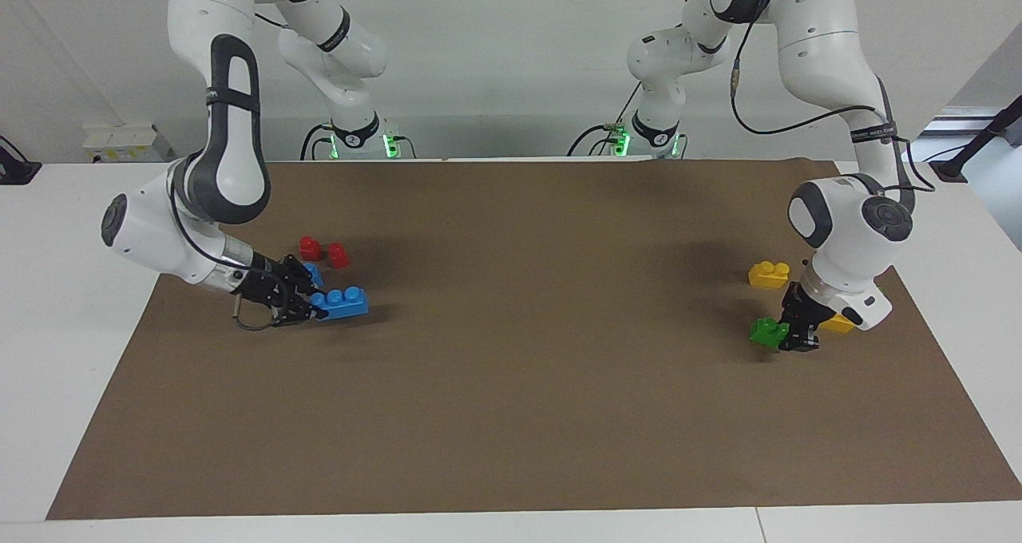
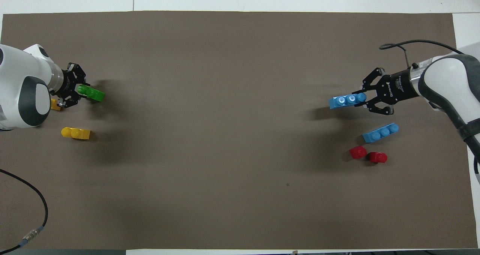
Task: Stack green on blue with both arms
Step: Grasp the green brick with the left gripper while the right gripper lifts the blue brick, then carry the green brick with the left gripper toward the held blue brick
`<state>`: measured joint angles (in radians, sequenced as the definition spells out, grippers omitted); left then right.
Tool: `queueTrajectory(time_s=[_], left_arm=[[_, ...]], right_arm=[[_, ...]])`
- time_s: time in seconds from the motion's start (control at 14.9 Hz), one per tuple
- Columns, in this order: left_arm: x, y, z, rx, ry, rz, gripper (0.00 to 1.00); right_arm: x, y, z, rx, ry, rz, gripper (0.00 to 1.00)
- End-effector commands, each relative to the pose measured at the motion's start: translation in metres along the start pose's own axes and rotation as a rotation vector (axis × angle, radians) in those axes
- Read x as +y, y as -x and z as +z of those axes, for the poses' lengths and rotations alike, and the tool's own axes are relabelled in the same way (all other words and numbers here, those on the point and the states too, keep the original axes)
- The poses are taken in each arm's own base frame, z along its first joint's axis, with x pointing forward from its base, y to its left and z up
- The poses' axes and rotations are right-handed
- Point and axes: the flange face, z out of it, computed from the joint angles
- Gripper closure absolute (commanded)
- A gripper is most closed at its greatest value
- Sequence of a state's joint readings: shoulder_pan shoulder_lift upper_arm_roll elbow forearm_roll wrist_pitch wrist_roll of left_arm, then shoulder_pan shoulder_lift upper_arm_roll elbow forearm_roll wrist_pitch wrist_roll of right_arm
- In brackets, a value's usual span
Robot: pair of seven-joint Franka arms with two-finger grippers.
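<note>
My right gripper [image 1: 318, 307] is shut on one end of a blue three-stud brick [image 1: 345, 301] and holds it above the brown mat, toward the right arm's end; both show from above, the right gripper [image 2: 364, 99] and the blue brick [image 2: 347, 100]. A second blue brick [image 2: 380, 132] lies on the mat nearer to the robots, partly hidden by the gripper in the facing view [image 1: 314, 274]. My left gripper [image 1: 792, 334] is closing low over the mat on a green two-stud brick [image 1: 768, 331] at the left arm's end; both also show from above, the left gripper [image 2: 79, 92] and the green brick [image 2: 92, 93]. Only one green brick shows.
Two small red pieces [image 2: 358, 152] [image 2: 378, 157] lie nearer to the robots than the second blue brick. One yellow brick [image 2: 76, 133] lies nearer to the robots than the green; another yellow brick [image 2: 55, 104] is mostly hidden under the left gripper. The brown mat [image 1: 511, 383] covers the table.
</note>
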<state>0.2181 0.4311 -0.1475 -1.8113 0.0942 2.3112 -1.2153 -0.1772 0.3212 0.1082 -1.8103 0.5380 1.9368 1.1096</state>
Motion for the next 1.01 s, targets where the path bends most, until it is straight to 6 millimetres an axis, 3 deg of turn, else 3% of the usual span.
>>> queueTrajectory(time_s=[0.0,0.2,0.34,0.47,0.74,0.94], left_arm=[[-0.004,-0.003,0.0,0.01,-0.013,0.02,1.0],[-0.001,0.0,-0.013,0.002,-0.023,0.016,1.0],[-0.001,0.011,-0.043,-0.006,-0.045,0.024,1.0],[-0.003,0.031,-0.087,-0.042,-0.04,0.014,1.0],[-0.01,0.08,-0.146,-0.066,-0.061,-0.043,1.0],[0.001,0.146,-0.158,-0.061,-0.072,-0.116,1.0]], right_arm=[[-0.012,0.101,0.029,-0.047,0.004,-0.037,1.0],[-0.021,0.183,0.066,-0.026,-0.081,0.08,1.0],[-0.009,0.229,0.108,-0.011,-0.087,0.066,1.0],[0.004,0.261,0.147,0.005,-0.125,0.12,1.0],[0.02,0.272,0.204,0.019,-0.141,0.142,1.0],[0.022,0.271,0.222,0.009,-0.144,0.166,1.0]])
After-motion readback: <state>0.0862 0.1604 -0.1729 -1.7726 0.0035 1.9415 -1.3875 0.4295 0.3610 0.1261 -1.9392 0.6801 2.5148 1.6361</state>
